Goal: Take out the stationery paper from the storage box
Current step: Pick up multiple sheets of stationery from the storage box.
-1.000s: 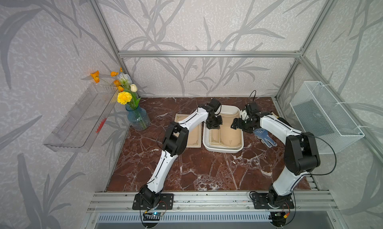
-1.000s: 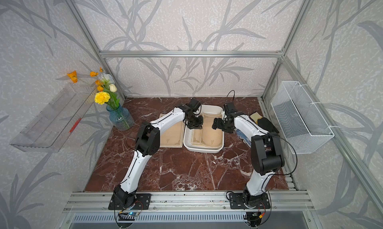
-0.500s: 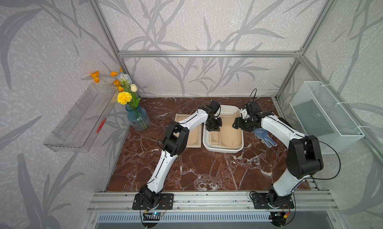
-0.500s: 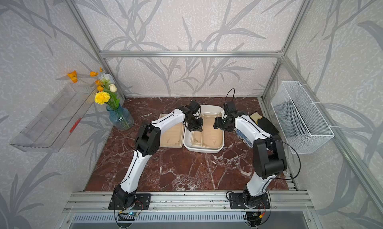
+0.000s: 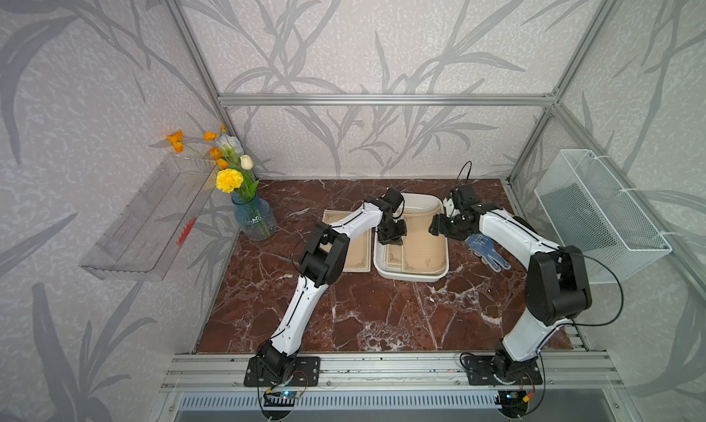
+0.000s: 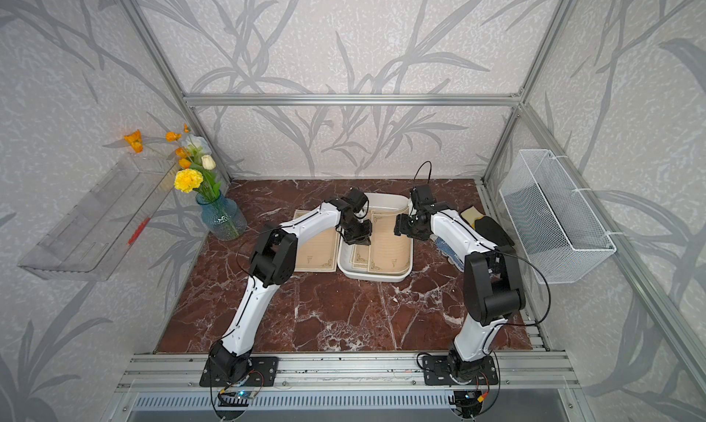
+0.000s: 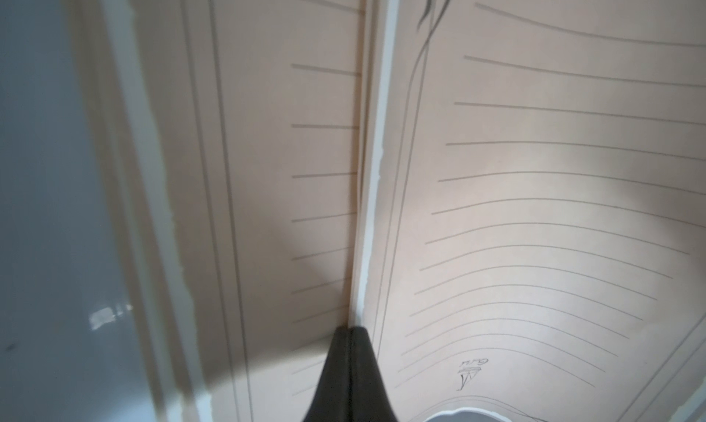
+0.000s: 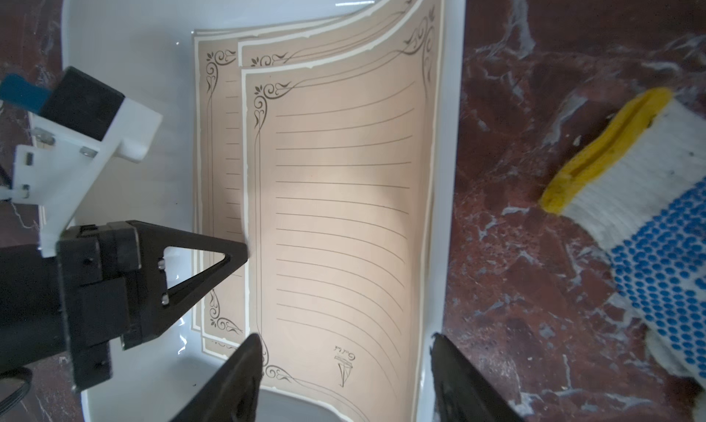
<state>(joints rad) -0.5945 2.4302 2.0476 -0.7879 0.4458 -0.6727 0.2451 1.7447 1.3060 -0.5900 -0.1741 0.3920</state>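
Tan paper sheets [image 8: 344, 210] stacked in white box [image 8: 126, 76], top one bowed; left hand [image 7: 349, 332] pinched together at its edge, right hand [image 8: 344, 341] spread apart over its end.

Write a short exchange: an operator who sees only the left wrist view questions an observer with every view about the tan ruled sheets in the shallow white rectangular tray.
Operator: My shut left gripper pinches the edge of the top tan ruled sheet. Where is the right gripper?
Observer: The right gripper hangs open over that sheet's emblem end, holding nothing.
Operator: Is any paper outside the shallow white rectangular tray?
Observer: Yes, tan paper lies flat on the red marble table, beside the tray on the left arm's side.
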